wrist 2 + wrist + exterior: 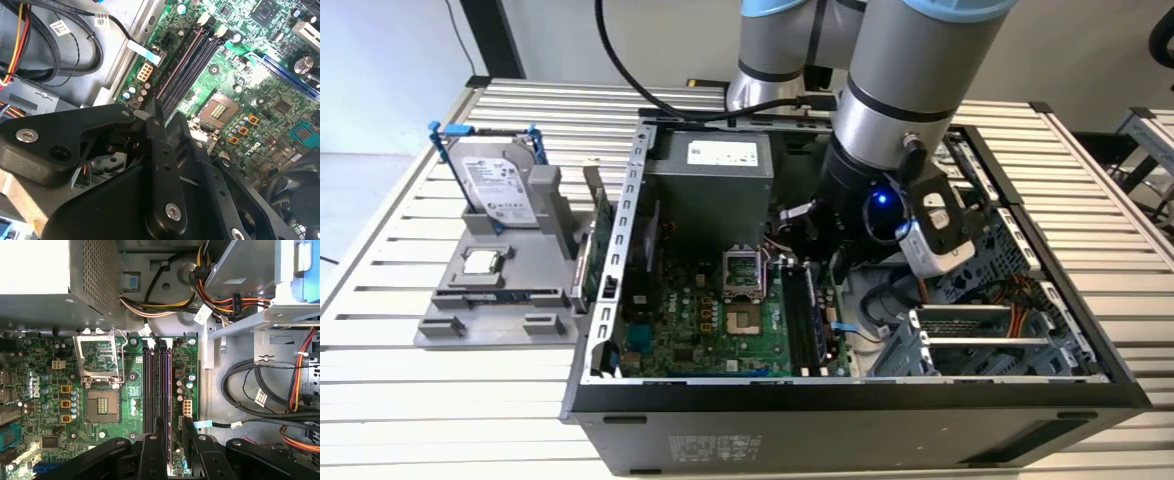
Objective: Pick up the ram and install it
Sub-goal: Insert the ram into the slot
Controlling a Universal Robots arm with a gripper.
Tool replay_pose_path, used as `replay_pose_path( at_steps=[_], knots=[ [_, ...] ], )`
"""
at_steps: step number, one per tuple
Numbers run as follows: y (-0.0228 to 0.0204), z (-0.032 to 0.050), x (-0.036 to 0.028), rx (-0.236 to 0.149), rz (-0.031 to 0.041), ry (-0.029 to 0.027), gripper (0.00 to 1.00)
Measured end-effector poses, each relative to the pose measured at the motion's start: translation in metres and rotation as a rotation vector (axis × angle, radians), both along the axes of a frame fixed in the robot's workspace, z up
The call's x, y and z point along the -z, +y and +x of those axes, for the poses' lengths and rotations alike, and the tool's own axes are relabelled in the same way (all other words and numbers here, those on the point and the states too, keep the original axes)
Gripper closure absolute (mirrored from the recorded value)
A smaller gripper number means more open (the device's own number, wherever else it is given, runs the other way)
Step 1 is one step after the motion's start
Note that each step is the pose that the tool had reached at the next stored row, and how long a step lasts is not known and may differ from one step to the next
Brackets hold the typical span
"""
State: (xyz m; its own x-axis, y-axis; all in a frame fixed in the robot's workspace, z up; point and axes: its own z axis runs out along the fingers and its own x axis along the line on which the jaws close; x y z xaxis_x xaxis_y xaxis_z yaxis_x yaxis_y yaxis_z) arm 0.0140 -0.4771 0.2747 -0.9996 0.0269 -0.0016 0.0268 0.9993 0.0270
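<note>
A slatted white table (400, 300) carries, at the exterior view's left, a grey holder (494, 300) with the upright hard drive (500, 180) and the processor chip (483, 262). Beside it stands the open computer case (854, 400), where the gripper (170, 432) reaches down over the memory slots (159, 385). Its fingers (156, 450) hang open around the ram (168, 390), which sits upright between them in a slot just past the open processor socket (102, 405).
</note>
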Motion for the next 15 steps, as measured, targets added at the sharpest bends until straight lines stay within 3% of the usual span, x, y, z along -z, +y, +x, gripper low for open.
replay_pose_path(
  at_steps=[9, 10, 15],
  knots=[
    [0.0, 0.0, -0.0032, 0.0, 0.0003, 0.0, 0.0],
    [0.0, 0.0, -0.0032, 0.0, 0.0004, 0.0, 1.0],
    [0.0, 0.0, -0.0033, 0.0, 0.0003, 0.0, 1.0]
  ],
)
